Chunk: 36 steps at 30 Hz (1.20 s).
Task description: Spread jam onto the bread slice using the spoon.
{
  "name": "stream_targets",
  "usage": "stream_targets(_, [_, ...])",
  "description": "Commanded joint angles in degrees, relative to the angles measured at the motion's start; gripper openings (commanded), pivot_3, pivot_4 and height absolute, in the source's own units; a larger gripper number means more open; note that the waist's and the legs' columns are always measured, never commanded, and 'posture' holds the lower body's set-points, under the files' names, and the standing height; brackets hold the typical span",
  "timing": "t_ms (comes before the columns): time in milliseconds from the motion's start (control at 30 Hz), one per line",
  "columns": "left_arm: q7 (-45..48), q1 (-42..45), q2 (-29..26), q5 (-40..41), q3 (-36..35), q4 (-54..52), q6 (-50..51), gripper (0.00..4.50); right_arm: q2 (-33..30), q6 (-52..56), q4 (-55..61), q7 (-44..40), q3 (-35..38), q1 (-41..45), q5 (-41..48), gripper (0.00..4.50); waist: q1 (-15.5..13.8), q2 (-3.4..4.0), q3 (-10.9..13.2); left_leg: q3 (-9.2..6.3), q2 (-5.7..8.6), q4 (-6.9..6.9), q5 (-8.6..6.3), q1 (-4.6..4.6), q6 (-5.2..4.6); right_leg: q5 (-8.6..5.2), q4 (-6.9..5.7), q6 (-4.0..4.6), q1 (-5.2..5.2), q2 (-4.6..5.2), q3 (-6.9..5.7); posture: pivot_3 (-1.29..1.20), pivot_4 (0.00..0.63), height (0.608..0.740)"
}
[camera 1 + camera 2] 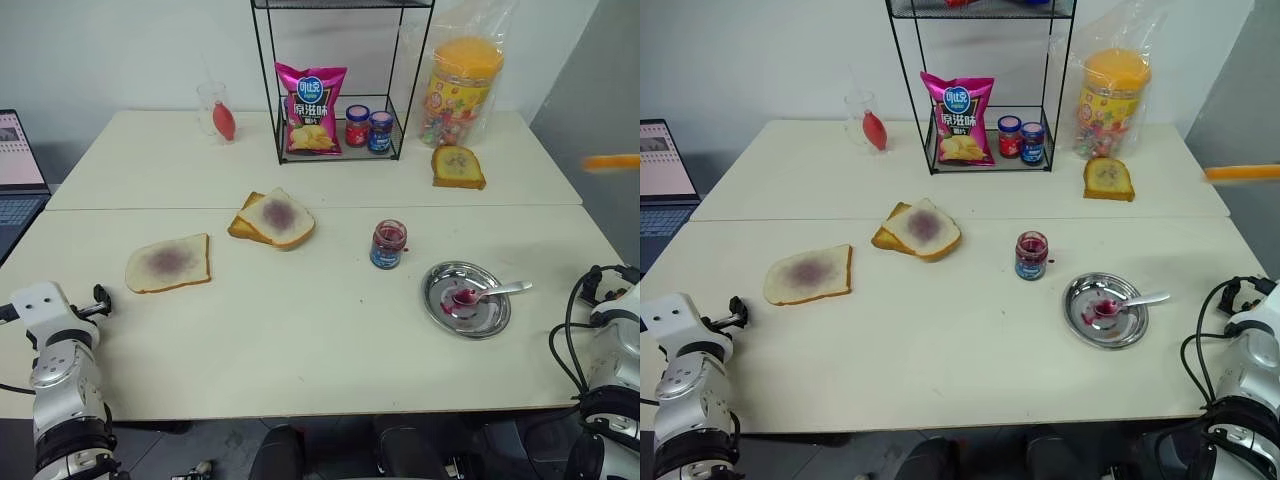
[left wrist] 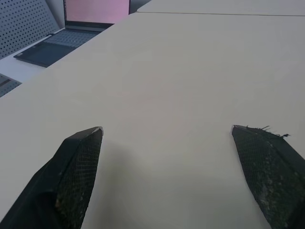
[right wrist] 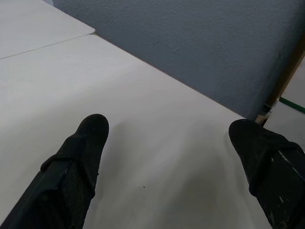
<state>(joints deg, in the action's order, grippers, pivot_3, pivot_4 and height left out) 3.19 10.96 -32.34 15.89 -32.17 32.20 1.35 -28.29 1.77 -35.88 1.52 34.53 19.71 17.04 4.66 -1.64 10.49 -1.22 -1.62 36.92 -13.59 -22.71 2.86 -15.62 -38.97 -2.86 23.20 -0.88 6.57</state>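
The bread slice, white with a purple jam smear in its middle, lies flat at the left of the table. The jam is in a small open glass jar with a blue label, right of centre. On a round metal plate to the jar's right rests the spoon, its bowl red with jam. My left gripper is open over bare tabletop at the near left edge, well short of the bread. My right gripper is open above the table's near right corner, apart from the plate.
A stacked pair of slices lies mid-table. At the back stand a wire rack with a chip bag and two lidded jars, a bagged candy jar, a toast and a glass. A laptop sits far left.
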Motion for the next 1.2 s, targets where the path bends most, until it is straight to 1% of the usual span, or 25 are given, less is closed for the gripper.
stream_targets(33, [-0.07,-0.41,-1.23,-0.34,-0.58,-0.58,0.66,4.50,-0.62,-1.23,2.23,0.48,0.53,0.30,0.52,4.45,0.04,0.00,0.00,0.00,0.00,0.00,0.00,0.00,0.00,0.00,0.00,0.00,0.00,0.00,0.00,0.00,0.150,0.740])
stream_targets(267, [1.95,-0.70,-2.05,1.97,-2.22,-1.57,1.81,4.50,-1.70,-0.67,3.37,0.61,0.94,0.56,0.70,4.45,0.10,0.00,0.00,0.02,0.00,0.00,0.00,0.01,0.00,0.01,0.00,-0.01,0.00,0.00,0.02,0.00,0.150,0.740])
stream_targets(300, [2.58,-0.93,-2.14,2.52,-2.53,-1.96,1.97,4.50,-1.78,-0.42,4.56,0.29,0.64,0.39,0.62,4.45,0.10,0.00,0.00,0.03,0.00,0.00,0.00,0.01,0.00,0.01,0.00,-0.02,0.00,0.00,0.03,0.00,0.150,0.740])
stream_targets(433, [10.67,-1.88,-2.50,10.74,-5.49,-7.57,7.36,4.50,-3.08,4.85,16.45,-4.85,-1.67,-0.44,2.70,4.45,0.16,0.01,0.01,0.06,-0.01,-0.02,0.00,-0.03,0.00,0.00,0.00,-0.02,0.06,0.00,0.05,0.00,0.150,0.740])
stream_targets(500, [14.17,-1.75,-2.79,17.28,-7.68,-10.14,14.42,4.50,-4.20,9.50,21.79,-8.59,-2.69,-0.26,5.63,4.45,0.15,0.00,0.00,0.05,-0.02,-0.01,0.00,-0.04,0.00,0.01,0.00,-0.02,0.07,-0.01,0.04,0.00,0.150,0.740])
stream_targets(567, [17.45,-2.19,-3.34,22.61,-8.42,-12.98,21.94,4.50,-5.53,15.09,27.44,-13.47,-4.58,0.44,9.55,4.45,0.16,0.00,0.01,0.01,-0.03,0.00,0.00,-0.06,0.00,0.01,-0.02,-0.02,0.07,-0.02,0.01,0.00,0.150,0.740])
stream_targets(633, [19.03,-2.93,-3.52,26.29,-8.77,-15.38,27.68,4.50,-6.88,19.50,31.67,-17.28,-6.44,0.74,12.30,4.45,0.18,-0.01,0.01,-0.06,-0.05,0.01,0.00,-0.06,0.00,0.01,-0.01,-0.02,0.07,-0.04,-0.05,0.00,0.150,0.740])
stream_targets(667, [18.81,-3.29,-3.26,28.23,-9.01,-16.17,31.20,4.50,-8.07,22.99,34.92,-20.01,-8.41,1.20,14.43,4.45,0.16,-0.01,0.01,-0.05,-0.05,0.00,0.00,-0.05,0.00,0.00,-0.01,-0.02,0.07,-0.04,-0.05,0.00,0.150,0.740])
stream_targets(733, [18.62,-3.89,-2.22,31.00,-8.82,-16.45,36.67,4.50,-11.44,31.65,44.19,-28.63,-14.97,2.48,21.17,4.45,0.22,0.06,0.04,-0.07,-0.05,-0.01,0.00,-0.06,0.00,0.00,0.00,-0.02,0.06,-0.04,-0.06,0.00,0.150,0.740])
stream_targets(800, [17.93,-4.04,-1.68,31.28,-8.35,-16.23,38.86,4.50,-14.10,37.35,50.36,-34.40,-19.04,2.87,25.85,4.45,0.42,0.14,0.09,-0.03,-0.06,-0.04,0.00,-0.04,-0.01,0.00,0.00,-0.02,0.10,-0.03,0.03,0.00,0.150,0.740])
stream_targets(833, [17.69,-3.63,-1.53,30.07,-7.25,-15.60,38.79,4.50,-14.79,40.64,53.34,-36.82,-21.24,3.83,29.19,4.45,0.35,0.14,0.09,-0.10,-0.09,-0.03,0.00,-0.04,-0.01,-0.01,-0.01,-0.02,0.08,-0.05,-0.04,0.00,0.150,0.740])
stream_targets(933, [17.69,-1.34,-1.00,28.05,-4.59,-13.31,39.02,4.50,-14.73,46.98,58.57,-41.14,-27.11,7.55,35.07,4.45,0.04,0.10,0.03,-0.28,-0.08,-0.01,0.00,-0.03,-0.01,-0.02,-0.01,0.01,0.02,-0.05,-0.27,0.00,0.150,0.740])
stream_targets(1033, [17.66,0.39,-1.02,26.12,-2.72,-11.16,38.57,4.50,-13.74,49.66,59.67,-41.88,-29.41,9.05,36.98,4.45,-1.00,0.13,0.01,-0.34,0.00,0.07,0.00,-0.08,-0.01,-0.02,0.00,0.01,-0.02,0.04,-0.39,0.00,0.150,0.740])
stream_targets(1100, [17.04,3.00,-1.30,23.06,-0.57,-6.91,37.02,4.50,-12.58,49.92,59.87,-43.40,-32.91,9.04,36.14,4.45,-1.80,0.17,-0.02,-0.32,0.05,0.10,0.00,-0.10,-0.01,-0.02,0.03,0.01,-0.03,0.10,-0.40,0.00,0.150,0.740])
stream_targets(1200, [16.97,6.29,-1.83,19.66,1.19,-1.78,34.82,4.50,-10.96,49.89,59.84,-44.68,-36.30,8.46,35.00,4.45,-2.16,0.42,-0.21,-0.32,0.03,0.09,0.02,-0.07,-0.03,-0.02,0.02,0.02,-0.05,0.10,-0.50,0.00,0.150,0.740])
